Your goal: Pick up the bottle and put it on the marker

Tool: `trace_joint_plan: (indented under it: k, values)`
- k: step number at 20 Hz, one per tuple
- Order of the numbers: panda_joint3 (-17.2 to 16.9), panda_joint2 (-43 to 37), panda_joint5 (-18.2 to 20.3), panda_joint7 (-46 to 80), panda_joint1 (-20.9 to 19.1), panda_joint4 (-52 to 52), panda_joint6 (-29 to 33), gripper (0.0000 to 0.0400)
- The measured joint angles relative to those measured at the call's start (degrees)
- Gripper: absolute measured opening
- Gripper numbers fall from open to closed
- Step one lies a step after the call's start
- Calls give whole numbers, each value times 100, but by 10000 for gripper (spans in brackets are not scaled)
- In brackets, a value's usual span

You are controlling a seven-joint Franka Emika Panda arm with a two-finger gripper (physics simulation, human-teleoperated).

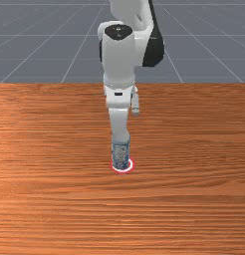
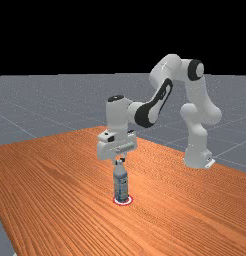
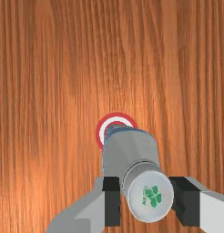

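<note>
Bottle (image 2: 121, 185) upright on the marker (image 3: 100, 132), our hand (image 3: 145, 201) open around its cap (image 3: 152, 196).
If we rise not quite straight, 1 of our fingers (image 3: 112, 200) could, we think, catch the cap, because the room beside it is narrow; then the bottle may tip or be dragged off the marker. We count 1 bottle, 1 marker, 1 arm (image 2: 167, 75), 1 hand with 2 fingers, and 1 surface (image 2: 60, 190).

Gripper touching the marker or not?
Apart: the far view shows the gripper up at the top of the bottle, the marker down around its base.
</note>
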Motion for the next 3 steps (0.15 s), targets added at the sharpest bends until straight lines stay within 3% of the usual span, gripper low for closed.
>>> trace_joint_plan:
  k: [3]
  values:
    - [6, -70, 18, -13, -8, -127, 137, 157]
